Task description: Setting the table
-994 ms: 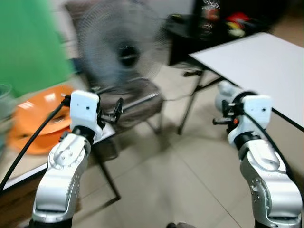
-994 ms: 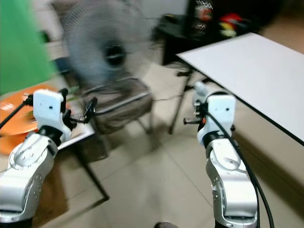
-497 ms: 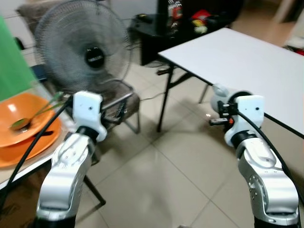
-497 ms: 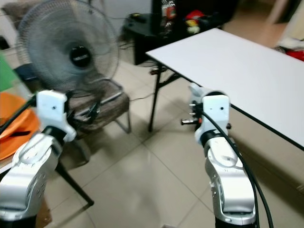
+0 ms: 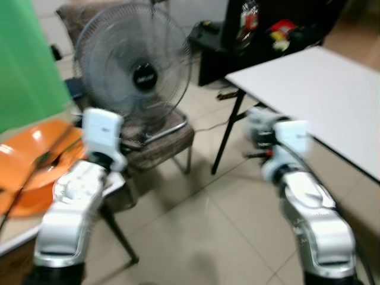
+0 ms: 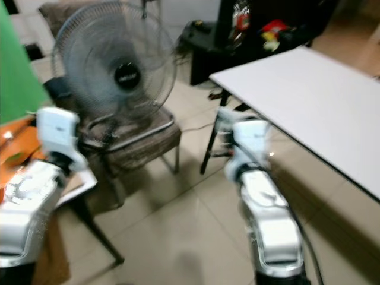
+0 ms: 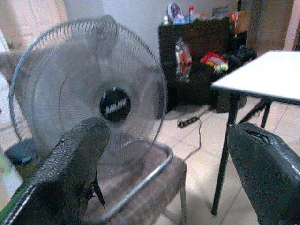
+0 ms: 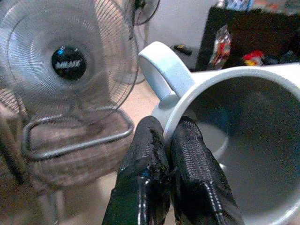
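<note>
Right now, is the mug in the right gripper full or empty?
Empty: the right wrist view looks into the mug and shows a bare inside.

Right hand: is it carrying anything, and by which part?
Yes. The right hand pinches a pale mug by its rim, one finger inside, beside the handle.

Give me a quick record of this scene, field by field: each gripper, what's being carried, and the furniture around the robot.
right gripper: shut on the rim of a white mug, held out in front of the robot
left gripper: open, holding nothing
white table: ahead on the right
fan: standing on a chair
orange bowls: stacked on a surface at the left, a spoon resting in the top one
floor: beige tiles
</note>
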